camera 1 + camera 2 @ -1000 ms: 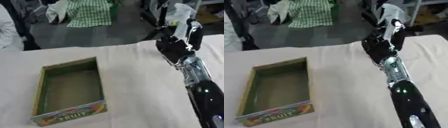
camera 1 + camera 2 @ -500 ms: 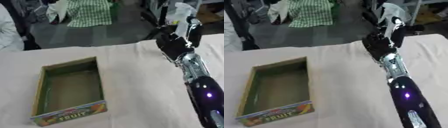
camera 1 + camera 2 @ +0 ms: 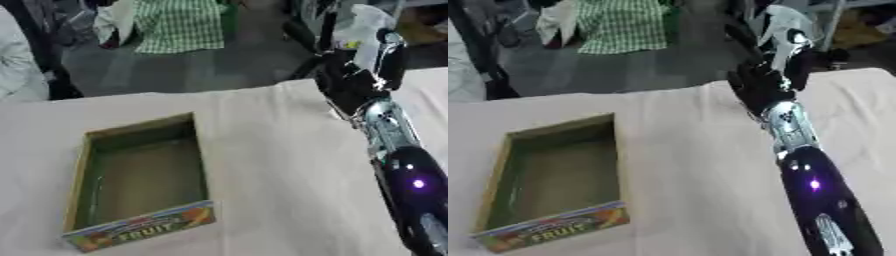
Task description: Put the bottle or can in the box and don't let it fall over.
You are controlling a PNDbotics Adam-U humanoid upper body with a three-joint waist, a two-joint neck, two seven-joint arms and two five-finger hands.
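Note:
My right hand (image 3: 354,82) is raised near the table's far right edge, its fingers curled round a pale clear bottle (image 3: 363,24) that it holds upright above the table. The bottle's lower part is hidden behind the hand. An open cardboard box (image 3: 140,177) with a "FRUIT" label on its near wall sits at the left of the table, well to the left of the hand; nothing lies inside it. My left hand is in no view.
The table (image 3: 262,165) is covered by a pale cloth. Beyond its far edge there is dark floor, a green checked cloth (image 3: 175,25) and clutter. A person's white sleeve (image 3: 17,75) shows at the far left edge.
The right hand with the bottle has stayed in nearly the same place, shifting only slightly. The box has not moved.

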